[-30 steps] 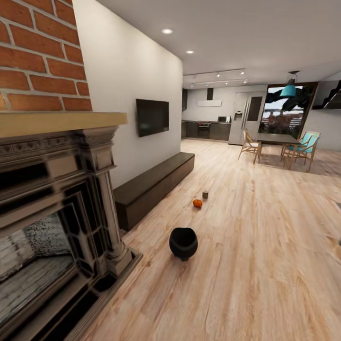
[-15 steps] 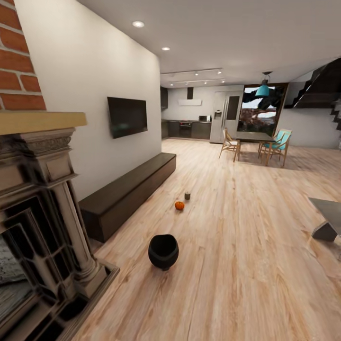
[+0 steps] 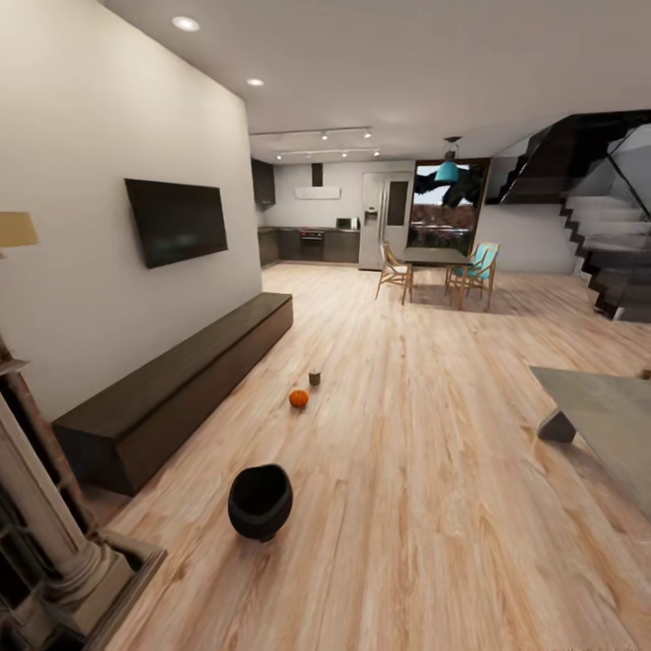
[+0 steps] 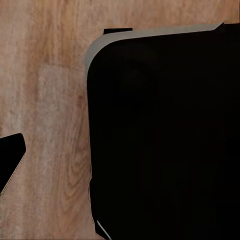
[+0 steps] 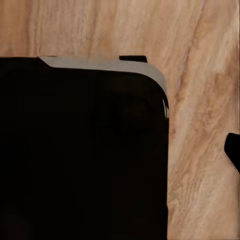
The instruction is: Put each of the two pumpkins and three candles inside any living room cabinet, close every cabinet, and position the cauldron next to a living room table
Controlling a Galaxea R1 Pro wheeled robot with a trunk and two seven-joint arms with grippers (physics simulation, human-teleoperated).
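The wood plank floor [image 3: 434, 470] runs from underfoot all the way back to the kitchen, and against the white wall on the left sits the cabinet [image 3: 172, 389], long, low and dark brown, its fronts flush and shut, beneath a wall-mounted TV [image 3: 177, 220]. At the right edge a grey low surface [image 3: 606, 425] juts into the room, well apart from everything on the floor. The cauldron [image 3: 260, 502] stands on the planks near the cabinet's nearer end, tilted a little so its wide mouth faces up and toward the cabinet. Farther along the floor lies one pumpkin [image 3: 298, 398], bright orange, and just beyond it, near but not touching, a candle [image 3: 315, 377] stands upright. Both wrist views look down at floorboards past a dark rounded body; I cannot tell whether either claw is apart or together.
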